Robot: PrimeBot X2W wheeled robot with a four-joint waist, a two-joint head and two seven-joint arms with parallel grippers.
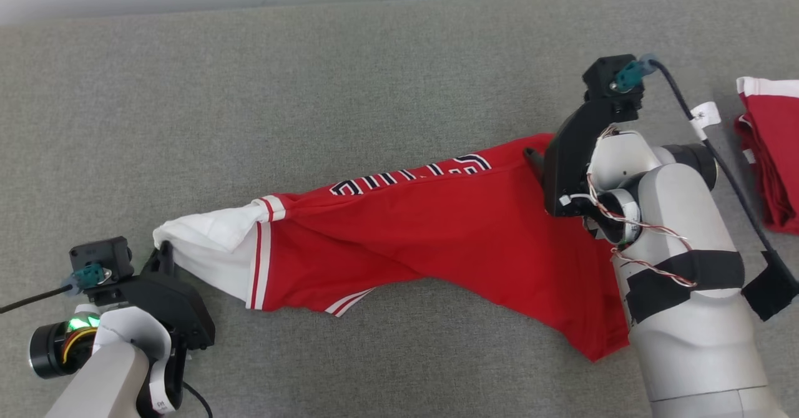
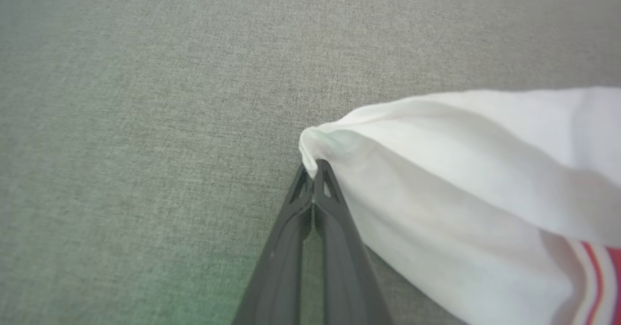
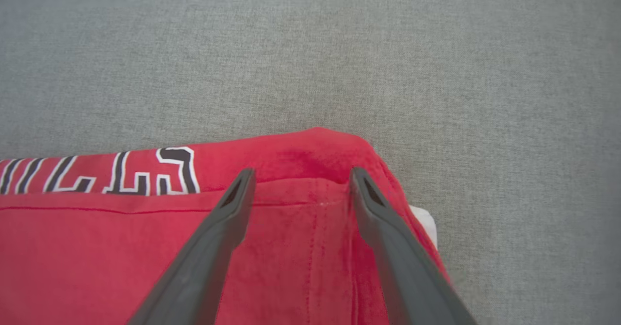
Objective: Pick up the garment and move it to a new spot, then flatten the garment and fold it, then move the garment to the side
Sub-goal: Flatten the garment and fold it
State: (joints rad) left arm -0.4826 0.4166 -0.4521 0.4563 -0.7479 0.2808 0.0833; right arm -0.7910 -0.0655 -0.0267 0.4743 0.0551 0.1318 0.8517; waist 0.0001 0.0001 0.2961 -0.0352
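Currently left gripper (image 2: 314, 170) is pinching garment (image 1: 437, 231) at white end; right gripper (image 3: 303, 172) is hovering spread over red end, maybe touching.

Your left claw (image 1: 163, 251) sits at the lower left of the head view, its two dark fingers (image 2: 335, 228) pressed flat together and pinching a white corner of the garment (image 1: 437, 231). Your right claw (image 3: 301, 177) comes in from the right on its pale forearm (image 1: 680, 206), wrist bent leftward, both fingers spread wide apart.
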